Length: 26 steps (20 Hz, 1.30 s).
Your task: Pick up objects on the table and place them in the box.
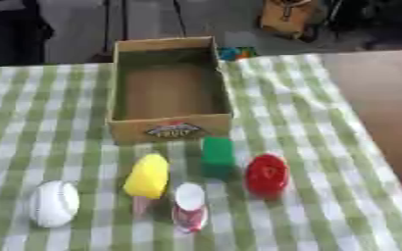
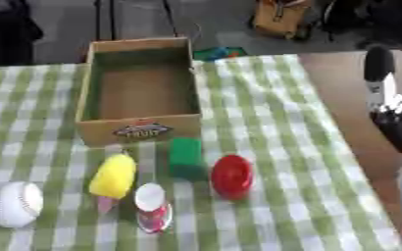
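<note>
Box [image 1: 170,130]: open, no toys inside, far side of bench [image 1: 324,196].
Toys: ball [image 1: 53,203], yellow toy [image 1: 147,176], cup [image 1: 190,213], green block [image 1: 217,156], red toy [image 1: 267,175], in front of box.
Right hand [image 2: 385,105]: at the right edge, nearest red toy; fingers, cannot tell.
Left hand: not seen.

The right hand [image 2: 391,110] shows only at the right eye view's right edge, a dark shape cut by the frame, and its fingers can't be made out. The label on the box [image 1: 172,130] front is too blurred to read. The small can [image 1: 189,215] carries red-and-white markings that can't be read. Behind the box, a blue-green thing [image 1: 236,52] sits half hidden, unidentifiable.
</note>
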Each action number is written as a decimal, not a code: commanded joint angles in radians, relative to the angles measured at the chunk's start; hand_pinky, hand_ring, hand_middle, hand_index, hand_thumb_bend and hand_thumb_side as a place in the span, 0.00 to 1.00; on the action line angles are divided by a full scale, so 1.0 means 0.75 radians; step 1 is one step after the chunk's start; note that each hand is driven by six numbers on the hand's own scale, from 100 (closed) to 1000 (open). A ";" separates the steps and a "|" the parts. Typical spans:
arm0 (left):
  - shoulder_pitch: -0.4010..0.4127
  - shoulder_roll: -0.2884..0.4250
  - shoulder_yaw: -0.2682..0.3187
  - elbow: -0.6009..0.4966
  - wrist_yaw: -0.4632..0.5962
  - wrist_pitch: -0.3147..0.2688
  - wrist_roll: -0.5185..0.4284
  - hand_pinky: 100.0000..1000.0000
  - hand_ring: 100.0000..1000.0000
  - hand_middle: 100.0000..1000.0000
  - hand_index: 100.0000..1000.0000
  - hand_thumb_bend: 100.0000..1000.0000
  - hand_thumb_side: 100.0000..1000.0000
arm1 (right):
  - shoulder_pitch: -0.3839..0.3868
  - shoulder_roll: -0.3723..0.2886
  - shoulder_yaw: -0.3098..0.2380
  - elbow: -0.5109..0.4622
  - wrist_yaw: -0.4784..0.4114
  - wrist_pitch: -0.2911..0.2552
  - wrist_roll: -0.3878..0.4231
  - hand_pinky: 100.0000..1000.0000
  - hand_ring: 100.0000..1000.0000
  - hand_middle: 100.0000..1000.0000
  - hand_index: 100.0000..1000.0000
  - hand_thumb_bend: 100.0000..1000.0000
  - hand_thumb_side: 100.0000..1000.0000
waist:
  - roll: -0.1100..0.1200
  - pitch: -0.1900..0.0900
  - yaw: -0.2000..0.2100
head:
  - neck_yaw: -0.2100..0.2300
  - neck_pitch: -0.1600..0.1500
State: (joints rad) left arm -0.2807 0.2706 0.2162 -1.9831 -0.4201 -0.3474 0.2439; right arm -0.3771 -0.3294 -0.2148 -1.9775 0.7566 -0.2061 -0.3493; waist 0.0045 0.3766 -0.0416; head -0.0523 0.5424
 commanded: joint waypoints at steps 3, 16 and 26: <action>-0.011 0.010 0.003 -0.022 0.006 0.004 -0.003 0.74 0.60 0.58 0.75 0.01 0.95 | -0.007 -0.016 -0.002 -0.030 0.007 0.000 0.016 0.69 0.86 0.88 0.91 0.42 1.00 | 0.001 -0.035 -0.001 | -0.029 -0.015; -0.008 0.030 -0.021 -0.022 0.006 0.029 -0.072 0.73 0.59 0.56 0.67 0.00 0.92 | -0.248 -0.449 0.274 -0.030 0.109 -0.039 0.649 0.81 0.94 0.94 0.99 0.54 0.94 | -0.039 -0.071 0.012 | -0.050 0.087; 0.003 0.049 -0.037 -0.022 0.010 0.041 -0.117 0.73 0.59 0.55 0.65 0.00 0.92 | -0.550 -0.810 0.567 0.118 0.032 -0.132 0.898 0.77 0.90 0.92 1.00 0.57 0.78 | -0.067 -0.098 0.025 | -0.063 0.121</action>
State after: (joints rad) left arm -0.2750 0.2809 0.1884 -1.9831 -0.4168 -0.3165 0.1627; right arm -0.7710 -0.8837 0.1962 -1.9066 0.7989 -0.2979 0.3014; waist -0.0470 0.3274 -0.0227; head -0.0964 0.6240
